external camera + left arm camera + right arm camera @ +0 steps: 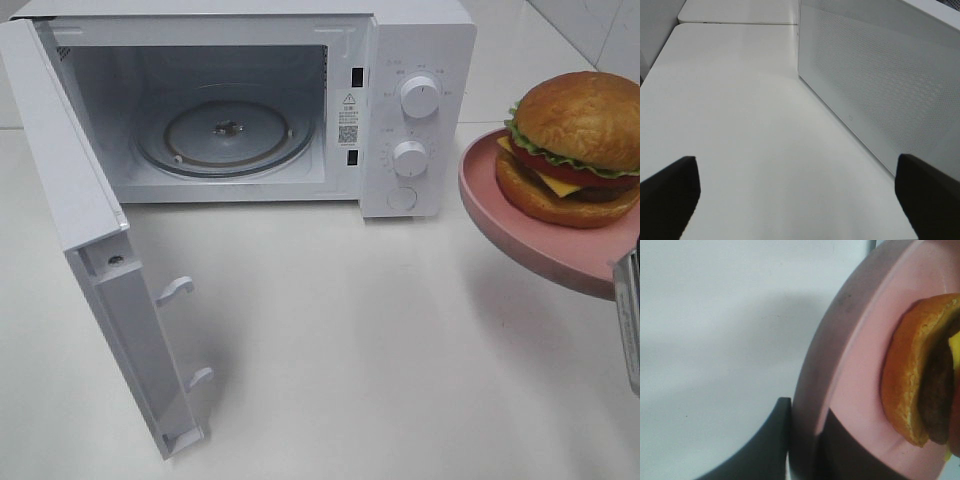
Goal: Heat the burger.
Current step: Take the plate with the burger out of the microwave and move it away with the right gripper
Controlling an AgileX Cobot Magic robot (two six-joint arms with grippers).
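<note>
Burger point(575, 145) is carried on pink plate point(520, 235), raised right of microwave point(415, 110). Right pincer point(802, 445) is clamped on plate rim; left pincer point(795, 192) is spread, empty. Stack judged loose, slide-prone: plate to be kept level, rim grip retained.

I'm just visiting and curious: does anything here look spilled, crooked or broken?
Nothing spilled or broken. The one odd sight is the pink plate with the burger held above the table, pinched at its rim by the right hand. The microwave door stands open.

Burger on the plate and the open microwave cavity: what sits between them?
In the exterior high view, the microwave's control panel with its two knobs stands between the burger and the cavity; below, only bare table.
</note>
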